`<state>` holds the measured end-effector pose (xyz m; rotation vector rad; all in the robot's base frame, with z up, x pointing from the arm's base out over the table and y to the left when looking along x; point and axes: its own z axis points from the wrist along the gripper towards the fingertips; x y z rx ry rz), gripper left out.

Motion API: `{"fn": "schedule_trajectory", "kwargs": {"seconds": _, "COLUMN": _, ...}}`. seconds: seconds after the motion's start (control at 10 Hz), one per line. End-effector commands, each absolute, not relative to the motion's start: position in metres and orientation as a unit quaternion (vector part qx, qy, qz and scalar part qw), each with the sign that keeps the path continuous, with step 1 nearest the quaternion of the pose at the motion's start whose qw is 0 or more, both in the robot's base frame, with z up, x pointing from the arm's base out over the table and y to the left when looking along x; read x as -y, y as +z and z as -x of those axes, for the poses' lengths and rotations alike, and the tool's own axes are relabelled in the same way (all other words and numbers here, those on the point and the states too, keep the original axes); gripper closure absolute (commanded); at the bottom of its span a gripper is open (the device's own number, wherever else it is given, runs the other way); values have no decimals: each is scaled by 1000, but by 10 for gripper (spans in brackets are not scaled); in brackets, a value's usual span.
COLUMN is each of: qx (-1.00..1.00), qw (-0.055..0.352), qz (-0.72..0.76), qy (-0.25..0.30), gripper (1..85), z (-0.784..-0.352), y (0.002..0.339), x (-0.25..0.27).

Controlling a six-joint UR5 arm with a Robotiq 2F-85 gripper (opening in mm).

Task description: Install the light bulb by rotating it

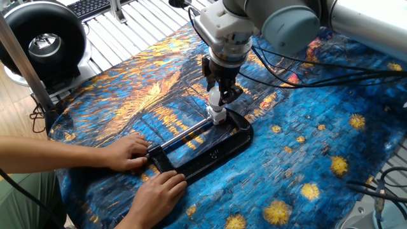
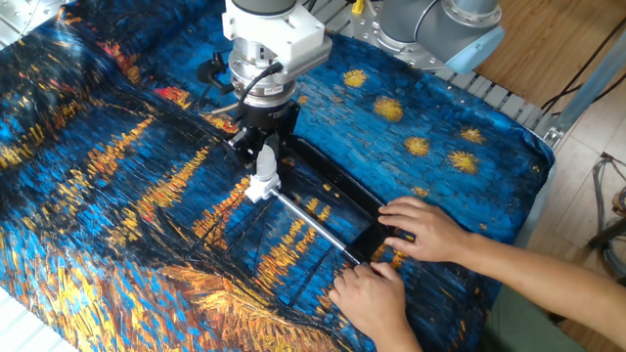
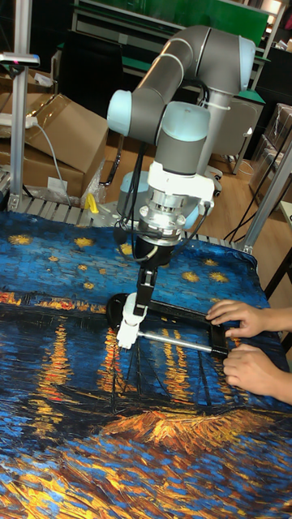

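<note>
The light bulb [image 1: 217, 97] is a small frosted white globe standing upright on a white square socket block [image 1: 218, 117]. My gripper [image 1: 220, 95] points straight down over it, and its black fingers are shut on the bulb's sides. In the other fixed view the bulb [image 2: 264, 157] shows between the fingers, just above the socket block [image 2: 258, 186]. The gripper [image 3: 143, 298] in the tall fixed view hides only part of the bulb, and the socket block [image 3: 126, 332] shows below it.
A black clamp frame [image 1: 219, 151] with a steel rod [image 2: 315, 225] holds the socket block on the starry blue cloth. A person's two hands [image 1: 131, 153] [image 1: 157, 193] press on the clamp's near end. A black round fan [image 1: 44, 39] stands at the table's far left corner.
</note>
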<state>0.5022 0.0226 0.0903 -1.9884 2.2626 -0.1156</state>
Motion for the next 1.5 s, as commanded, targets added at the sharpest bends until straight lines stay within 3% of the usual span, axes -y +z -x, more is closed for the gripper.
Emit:
{"fn": "schedule_trajectory", "kwargs": {"seconds": 0.0, "qx": -776, "qw": 70, "qz": 626, "qy": -26, "gripper": 543, "z": -498, "y": 91, "x": -25}}
{"fn": "schedule_trajectory", "kwargs": {"seconds": 0.3, "qx": -812, "qw": 67, "qz": 579, "qy": -18, "gripper": 617, "z": -494, "y": 91, "x": -25}}
{"fn": "schedule_trajectory", "kwargs": {"seconds": 1.0, "qx": -892, "qw": 78, "qz": 444, "qy": 28, "gripper": 650, "z": -494, "y": 90, "x": -38}}
{"fn": "schedule_trajectory", "kwargs": {"seconds": 1.4, "qx": -915, "qw": 89, "qz": 393, "qy": 24, "gripper": 653, "z": -506, "y": 89, "x": -28}}
